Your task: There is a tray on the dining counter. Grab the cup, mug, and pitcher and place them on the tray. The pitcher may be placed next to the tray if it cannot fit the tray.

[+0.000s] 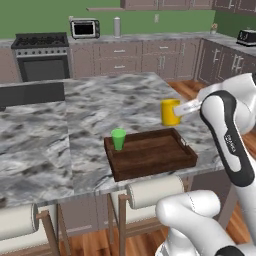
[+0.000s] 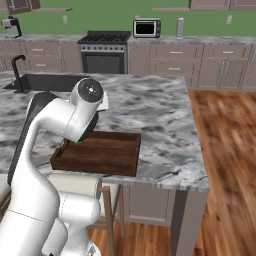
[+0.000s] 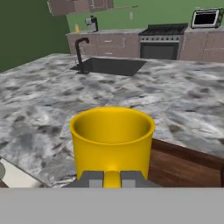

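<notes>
While the cup (image 1: 118,138) sits in the tray (image 1: 155,155), closed fingers (image 3: 112,178) grip the mug (image 3: 112,142); the pitcher remains.

Marble dining counter (image 1: 100,105) bears the wooden tray (image 1: 155,155)

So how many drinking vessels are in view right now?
2. The cup stands in the tray's far-left corner; the mug is gripped by the claw beyond the tray. A pitcher isn't visible; possibly hidden.
</notes>
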Tool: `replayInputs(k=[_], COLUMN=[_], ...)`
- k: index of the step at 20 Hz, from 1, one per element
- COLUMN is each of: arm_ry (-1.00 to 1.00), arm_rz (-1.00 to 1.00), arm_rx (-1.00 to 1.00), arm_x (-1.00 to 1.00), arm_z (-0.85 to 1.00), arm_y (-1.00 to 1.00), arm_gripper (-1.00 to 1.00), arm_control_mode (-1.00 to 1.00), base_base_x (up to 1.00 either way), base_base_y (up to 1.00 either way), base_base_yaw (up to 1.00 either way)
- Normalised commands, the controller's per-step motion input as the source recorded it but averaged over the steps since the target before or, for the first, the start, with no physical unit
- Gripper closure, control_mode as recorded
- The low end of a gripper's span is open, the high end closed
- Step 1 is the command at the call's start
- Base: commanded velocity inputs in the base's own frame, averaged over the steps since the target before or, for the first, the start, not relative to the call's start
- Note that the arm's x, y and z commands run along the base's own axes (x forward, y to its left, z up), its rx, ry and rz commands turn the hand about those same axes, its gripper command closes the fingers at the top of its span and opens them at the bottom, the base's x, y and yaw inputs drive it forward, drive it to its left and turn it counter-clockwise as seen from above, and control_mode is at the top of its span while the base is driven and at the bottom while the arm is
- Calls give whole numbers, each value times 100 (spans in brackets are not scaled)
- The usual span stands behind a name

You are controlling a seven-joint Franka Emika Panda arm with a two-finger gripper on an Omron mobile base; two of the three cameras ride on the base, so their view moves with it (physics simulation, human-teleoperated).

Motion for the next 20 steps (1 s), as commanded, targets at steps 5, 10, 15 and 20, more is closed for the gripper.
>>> replayInputs(k=[5,10,15,20], arm_ry=[3,1,0,0], arm_rz=[19,19,18,18], arm_rx=[0,0,0,0], arm_x=[1,0,0,0], arm_z=[-15,-28,-20,-13], arm_y=[0,0,0,0], arm_gripper=[100,100,100,100], arm_control_mode=[-100,-100,-100,-100], base_base_x=[0,0,0,0], base_base_y=[0,0,0,0], base_base_yaw=[0,0,0,0])
